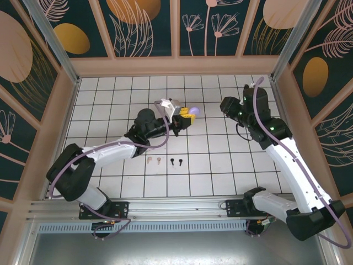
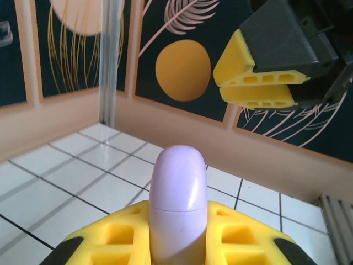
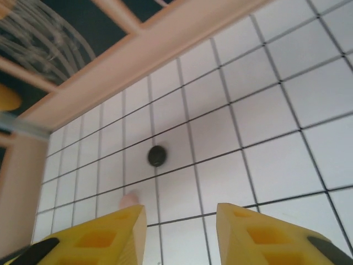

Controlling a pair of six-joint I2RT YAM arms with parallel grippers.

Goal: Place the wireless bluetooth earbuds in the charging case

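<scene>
Probably a third done: left gripper (image 1: 183,117) clamps the closed lavender case (image 2: 178,204), right gripper (image 3: 181,232) part-open and empty, pink earbuds (image 1: 153,160) and black earbuds (image 1: 176,162) loose.

Our white left arm (image 1: 110,149) reaches forward, its yellow-fingered left hand (image 1: 185,116) clamped around a glossy lavender rounded case (image 2: 177,187). Our right hand (image 3: 182,221) hovers, fingers parted.

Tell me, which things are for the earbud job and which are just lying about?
For the job:
lavender case, held in the left gripper
pink earbuds on the tiles
black earbuds beside them
black case

Just there:
white tiled table
flower-patterned walls
</scene>
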